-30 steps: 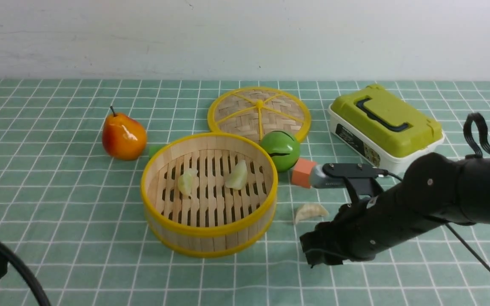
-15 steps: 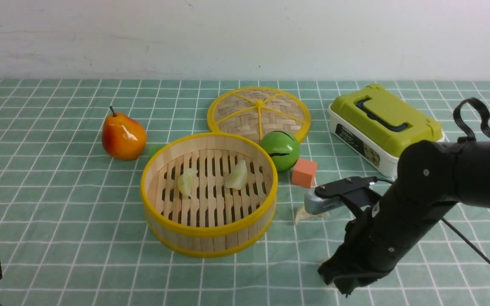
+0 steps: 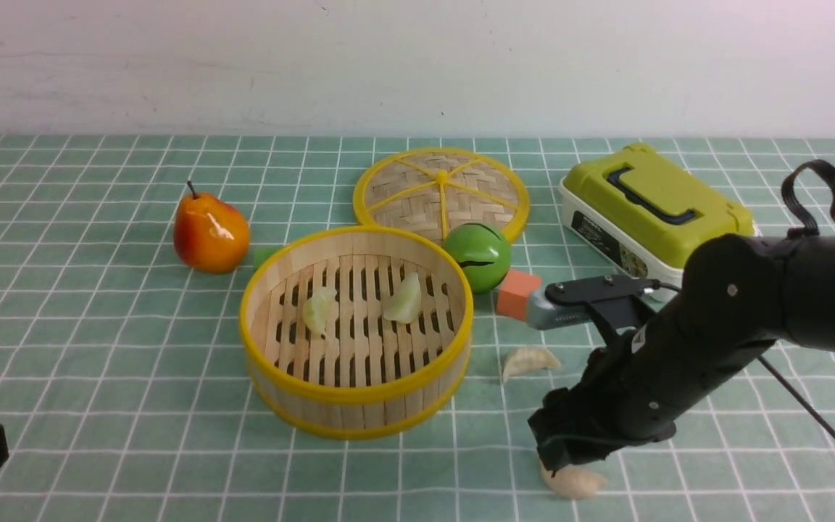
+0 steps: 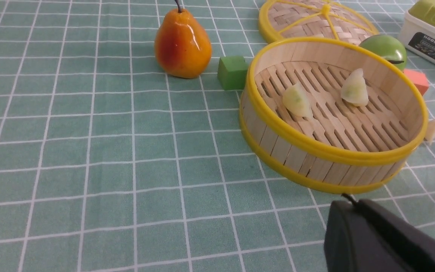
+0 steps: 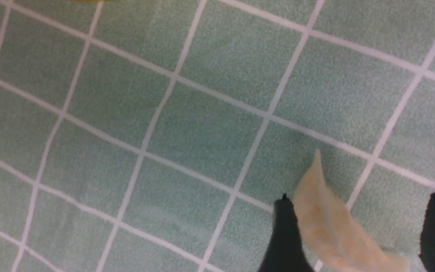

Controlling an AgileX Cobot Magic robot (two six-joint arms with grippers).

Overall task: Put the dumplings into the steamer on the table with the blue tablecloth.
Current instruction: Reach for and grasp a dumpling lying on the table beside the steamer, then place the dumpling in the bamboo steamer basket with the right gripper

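Note:
The steamer [image 3: 356, 391] stands mid-table on the blue tablecloth [image 3: 98, 348] with two dumplings [image 3: 318, 308] [image 3: 404, 299] on its slatted floor; the left wrist view shows them too [image 4: 296, 100] [image 4: 354, 92]. A third dumpling [image 3: 528, 360] lies on the cloth right of the steamer. A fourth dumpling [image 3: 572, 480] [image 5: 330, 226] lies near the front edge. My right gripper [image 3: 562, 449] [image 5: 361, 196] hangs open just above it, the dumpling between the fingers [image 5: 285, 234] and close to one. My left gripper [image 4: 347, 202] is shut and empty, held well above the table at the front left.
A pear [image 3: 211, 232] and a green cube [image 4: 232, 71] sit left of the steamer. Behind it lie the woven lid [image 3: 441, 190], a green ball [image 3: 478, 255] and an orange cube [image 3: 517, 292]. A green-lidded box [image 3: 653, 217] stands at the back right.
My right arm dipped to the front of the cloth and has risen a little. A dumpling now shows on the cloth beneath its open fingers. The left arm's cable dropped out of view.

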